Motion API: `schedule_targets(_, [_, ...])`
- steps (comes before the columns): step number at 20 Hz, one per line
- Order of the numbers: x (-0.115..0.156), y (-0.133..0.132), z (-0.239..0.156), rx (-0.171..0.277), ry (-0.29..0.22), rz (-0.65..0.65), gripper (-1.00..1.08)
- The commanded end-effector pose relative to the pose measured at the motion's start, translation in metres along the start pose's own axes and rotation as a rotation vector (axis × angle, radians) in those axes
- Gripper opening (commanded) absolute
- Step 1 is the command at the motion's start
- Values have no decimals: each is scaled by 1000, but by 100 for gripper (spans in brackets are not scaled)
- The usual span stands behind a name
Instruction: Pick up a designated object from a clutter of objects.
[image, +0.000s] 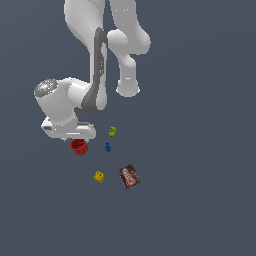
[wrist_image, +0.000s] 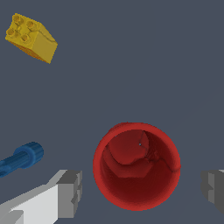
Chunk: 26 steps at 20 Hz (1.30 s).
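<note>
The red cup (image: 79, 147) stands upright on the dark floor, just under the white hand of my arm. In the wrist view the red cup (wrist_image: 136, 165) shows its open mouth and thick rim. My gripper (wrist_image: 142, 191) is open, with one grey finger (wrist_image: 70, 193) on one side of the cup and the other finger (wrist_image: 213, 189) on the opposite side. Small gaps separate both fingers from the rim. In the exterior view the gripper (image: 77, 141) sits right above the cup and its fingertips are mostly hidden.
A blue rod-like piece lies close to the cup. A yellow block (image: 99, 176) (wrist_image: 31, 37), a green block (image: 113, 132) and a flat brown-red box (image: 129, 176) lie farther off toward the exterior view's right.
</note>
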<state>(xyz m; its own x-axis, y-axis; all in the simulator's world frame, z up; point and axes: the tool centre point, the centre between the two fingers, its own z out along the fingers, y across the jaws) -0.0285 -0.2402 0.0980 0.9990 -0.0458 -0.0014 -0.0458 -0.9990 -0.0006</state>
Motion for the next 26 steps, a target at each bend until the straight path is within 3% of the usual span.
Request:
schedule_targets(1, [0,0,3,0,0,0,100])
schedule_targets(16, [0,1,51,-1,1,-1,100])
schedule_targets(17, [0,1,51,-1,1,-1,-100])
schedule_targets(26, [0,1,51,-1,1,-1,-100])
